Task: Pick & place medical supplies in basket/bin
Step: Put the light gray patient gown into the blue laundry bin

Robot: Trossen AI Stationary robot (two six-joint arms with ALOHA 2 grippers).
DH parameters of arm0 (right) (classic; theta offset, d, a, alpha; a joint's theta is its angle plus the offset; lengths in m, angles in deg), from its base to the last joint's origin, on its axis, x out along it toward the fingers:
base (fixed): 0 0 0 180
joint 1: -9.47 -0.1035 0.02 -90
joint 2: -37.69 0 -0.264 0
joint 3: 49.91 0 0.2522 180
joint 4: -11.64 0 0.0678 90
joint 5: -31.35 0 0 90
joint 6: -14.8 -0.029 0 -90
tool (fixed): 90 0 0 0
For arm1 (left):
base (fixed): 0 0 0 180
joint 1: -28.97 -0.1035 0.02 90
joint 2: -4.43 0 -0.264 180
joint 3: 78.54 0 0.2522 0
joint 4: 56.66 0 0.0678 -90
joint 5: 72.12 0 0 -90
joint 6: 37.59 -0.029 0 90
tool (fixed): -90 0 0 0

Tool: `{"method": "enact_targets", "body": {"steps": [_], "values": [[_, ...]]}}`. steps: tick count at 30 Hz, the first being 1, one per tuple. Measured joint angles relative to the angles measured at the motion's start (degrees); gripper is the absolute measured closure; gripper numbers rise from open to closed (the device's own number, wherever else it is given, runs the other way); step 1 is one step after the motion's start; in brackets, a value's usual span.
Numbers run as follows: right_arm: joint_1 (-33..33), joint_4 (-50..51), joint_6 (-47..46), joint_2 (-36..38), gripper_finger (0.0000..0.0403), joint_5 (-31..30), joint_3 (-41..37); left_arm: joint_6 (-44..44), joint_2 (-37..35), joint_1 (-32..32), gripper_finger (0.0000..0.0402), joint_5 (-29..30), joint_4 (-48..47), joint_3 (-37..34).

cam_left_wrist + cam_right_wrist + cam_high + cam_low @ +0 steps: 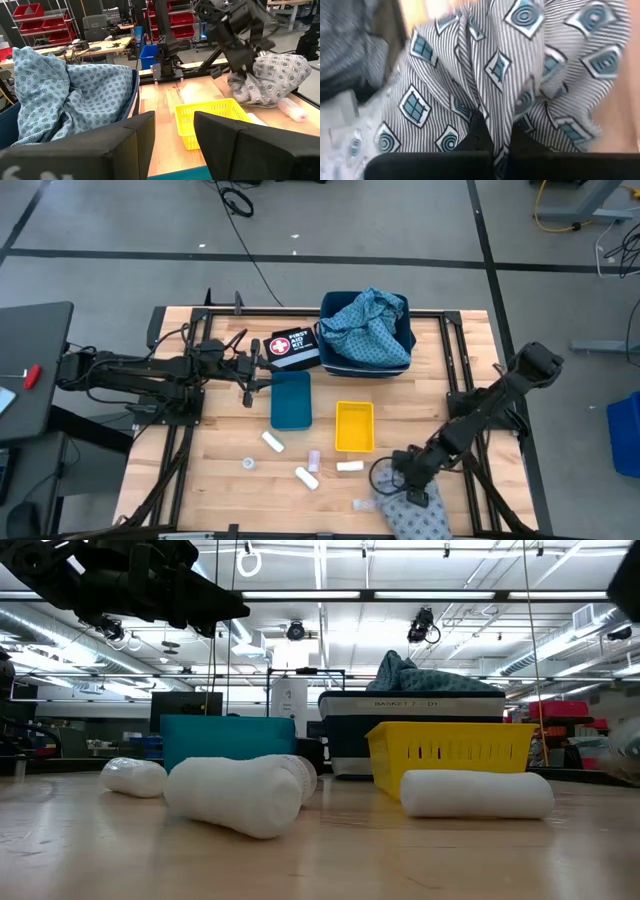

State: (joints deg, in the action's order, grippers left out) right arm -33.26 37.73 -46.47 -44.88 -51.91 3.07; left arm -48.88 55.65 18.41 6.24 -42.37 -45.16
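- Progress looks early: of the supplies, only the light blue cloth (367,323) is stowed, heaped in the dark blue bin (405,365) at the tabletop's far edge, right of centre.
- Grey patterned cloth (413,515) lies bunched at the near edge towards the right corner; the right gripper (411,489) is down on it, and the right wrist view shows its fingers (479,135) together with a fold of the striped fabric pinched between them. My reading is that this cloth is the item in hand, gripped but not yet carried.
- Yellow basket (354,426) sits mid-tabletop and appears to hold nothing; the teal bin (291,400) just to its left also looks unfilled.
- Gauze rolls are loose on the boards near the near edge: one (273,442) just below the teal bin, one (307,478) nearer the edge, one (350,466) just below the yellow basket. A small tape ring (249,464) lies to their left, and a pale packet (314,458) sits among them.
- Black first aid pouch (293,347) rests at the far edge just left of the dark blue bin.
- Left gripper (247,383) hangs above the tabletop left of the teal bin, its fingers (235,145) partly apart with nothing between them.
- Remaining, as I judge it: the grey cloth, the rolls, the ring and the packet all have to go into a container.
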Motion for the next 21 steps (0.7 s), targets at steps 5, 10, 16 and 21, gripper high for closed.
{"method": "enact_targets", "body": {"steps": [5, 10, 16, 21], "values": [[-3.22, -1.28, 0.46, 4.13, 0.0401, -11.75, 0.0, 0.15, 0.0, 0.02, 0.0259, 0.0, 0.01, 0.0], [-6.42, -1.41, 2.19, 6.72, 0.0402, -22.04, 0.0, 0.17, 0.0, 0.02, 0.0259, 0.0, 0.02, 0.0], [-9.19, -3.19, 4.16, 7.79, 0.0402, -29.35, 0.0, 0.2, 0.02, 0.02, 0.0259, 0.0, 0.05, 0.0], [-10.94, -6.82, 7.82, 8.01, 0.0403, -35.03, 0.0, 0.37, 0.01, 0.08, 0.0259, 0.0, 0.14, 0.02]]}}
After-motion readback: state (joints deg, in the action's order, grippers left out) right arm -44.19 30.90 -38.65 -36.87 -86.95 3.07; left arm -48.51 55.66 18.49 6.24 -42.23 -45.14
